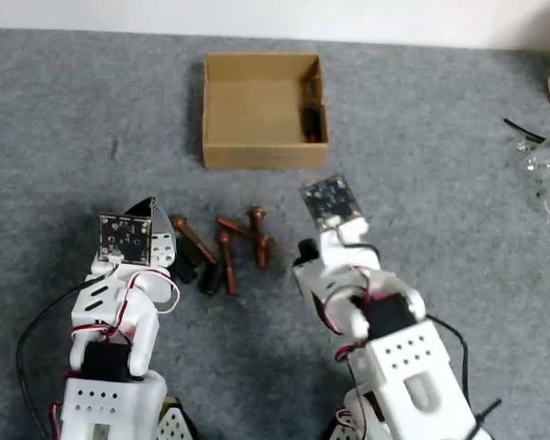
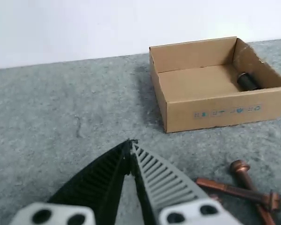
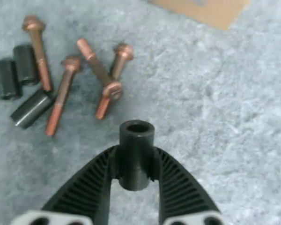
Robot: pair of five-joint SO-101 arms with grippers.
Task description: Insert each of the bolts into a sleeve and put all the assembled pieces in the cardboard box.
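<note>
- Cardboard box [image 1: 261, 156]: open-topped, on grey carpet, with one black piece [image 1: 312, 122] lying against its right wall.
- Bolts [image 3: 61, 96]: copper-coloured, lying flat in a loose cluster, some crossing.
- Sleeves [image 3: 33, 108]: three black tubes lying beside the bolts.
- Fourth sleeve [image 3: 136, 133]: clamped in the right gripper [image 3: 136, 151], open bore showing.

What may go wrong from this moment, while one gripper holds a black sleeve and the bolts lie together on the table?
1. The bolts lie crossed and touching, so pulling one out may drag or roll its neighbours.
2. The right gripper clamps the sleeve with its open end sticking out past the fingertips. A bolt pushed in off-centre might tilt the sleeve or make it slip.
</note>
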